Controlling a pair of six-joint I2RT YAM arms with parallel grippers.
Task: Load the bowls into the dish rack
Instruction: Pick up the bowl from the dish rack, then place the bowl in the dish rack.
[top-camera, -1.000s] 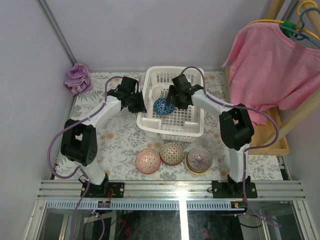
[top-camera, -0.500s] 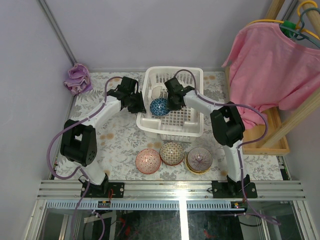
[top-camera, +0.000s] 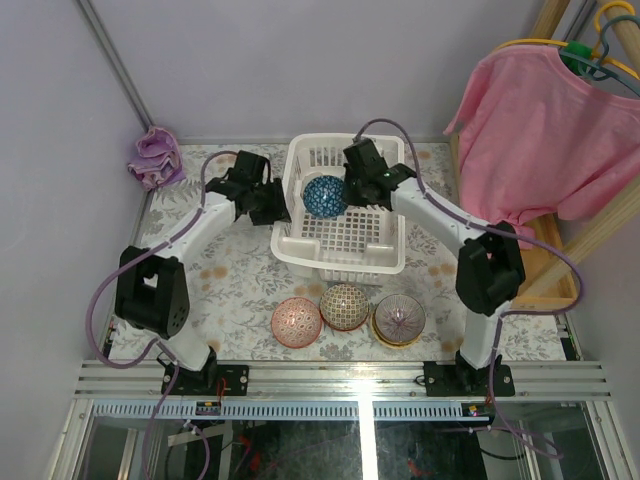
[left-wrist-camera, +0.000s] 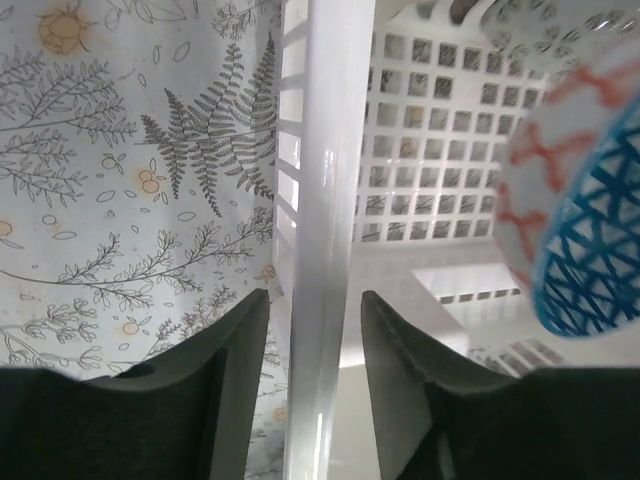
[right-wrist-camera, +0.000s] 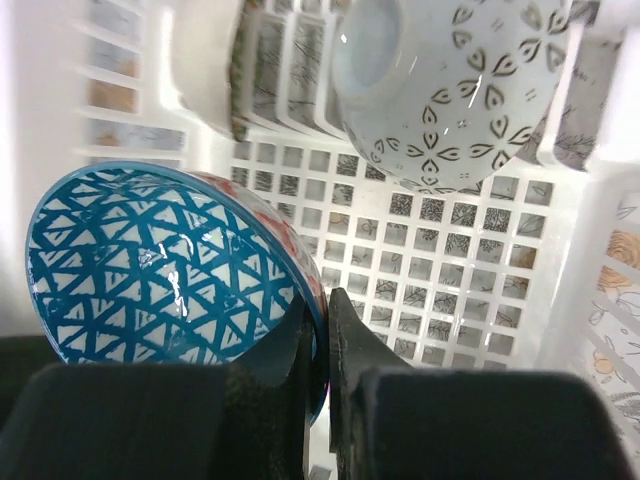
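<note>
The white dish rack (top-camera: 345, 245) stands mid-table. My right gripper (right-wrist-camera: 322, 320) is shut on the rim of the blue-white netted bowl (right-wrist-camera: 160, 260), holding it on edge over the rack's far left part (top-camera: 325, 196). A whitish bowl with dark leaf marks (right-wrist-camera: 450, 90) stands tilted at the rack's back. My left gripper (left-wrist-camera: 315, 320) is open, its fingers (left-wrist-camera: 235, 370) straddling the rack's left rim (left-wrist-camera: 325, 200) with a gap on each side. On the table in front lie a pink-red bowl (top-camera: 297, 322), a tan netted bowl (top-camera: 344, 306) and a yellow bowl with a dark inside (top-camera: 399, 319).
A purple cloth (top-camera: 155, 157) lies in the far left corner. A pink shirt (top-camera: 545, 130) hangs at the right over a wooden stand (top-camera: 540, 285). Grey walls close the back and left of the table.
My right gripper closed on the blue netted bowl and carried it toward the back of the rack. My left gripper's jaws spread apart off the rack's rim.
</note>
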